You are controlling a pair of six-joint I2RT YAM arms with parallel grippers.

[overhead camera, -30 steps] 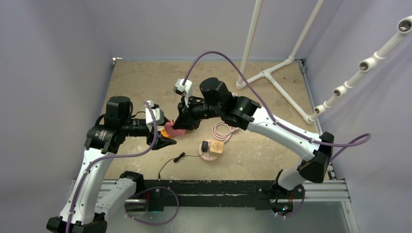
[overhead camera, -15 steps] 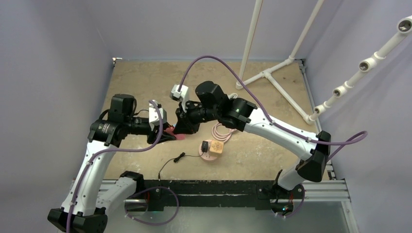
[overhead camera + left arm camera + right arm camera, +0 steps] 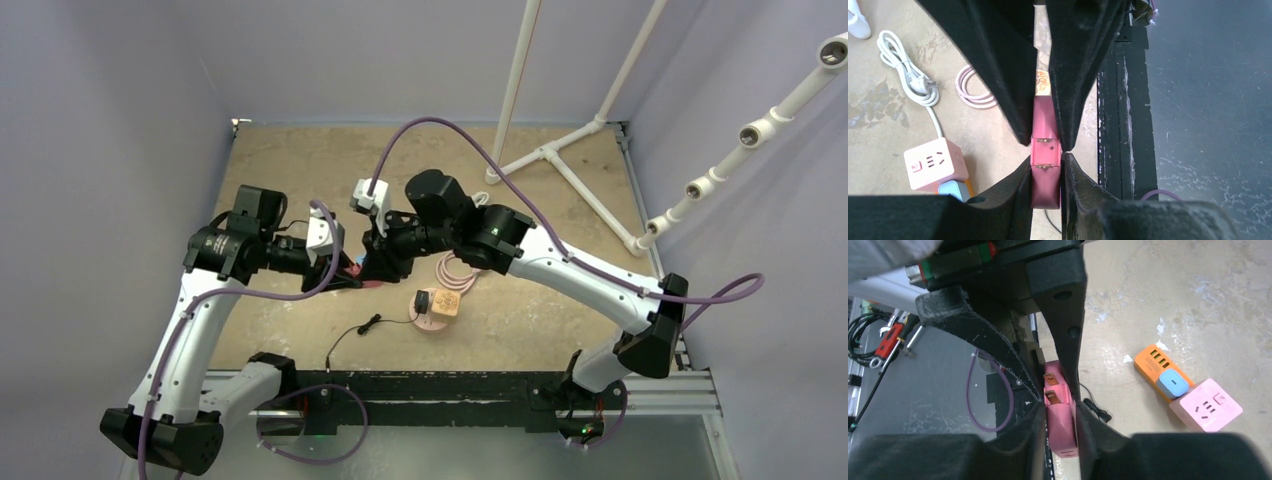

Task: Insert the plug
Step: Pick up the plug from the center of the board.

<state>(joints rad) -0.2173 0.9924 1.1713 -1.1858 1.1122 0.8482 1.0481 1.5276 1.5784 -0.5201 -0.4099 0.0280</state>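
Observation:
A pink plug (image 3: 1045,150) with two metal prongs hangs above the table between both grippers. My left gripper (image 3: 1045,160) is shut on one end. My right gripper (image 3: 1059,407) is opening at the other end (image 3: 1062,430), with the prongs pointing away from its fingers. In the top view the two grippers meet tip to tip, left (image 3: 345,275) and right (image 3: 372,270), and little of the plug (image 3: 365,283) shows. The pink socket cube (image 3: 1205,407) lies on the table, joined to an orange strip (image 3: 1158,365) that carries a blue charger (image 3: 1172,382).
A pink coiled cable (image 3: 458,270) lies to the right of the socket cube (image 3: 437,305). A thin black cable (image 3: 350,335) runs towards the near edge. A white cable (image 3: 908,75) lies coiled on the table. A white pipe frame (image 3: 550,150) stands at the back right.
The left gripper has closed and the right gripper has moved slightly towards the near edge. The plug, earlier showing between them in the top view, is now mostly hidden by the fingers.

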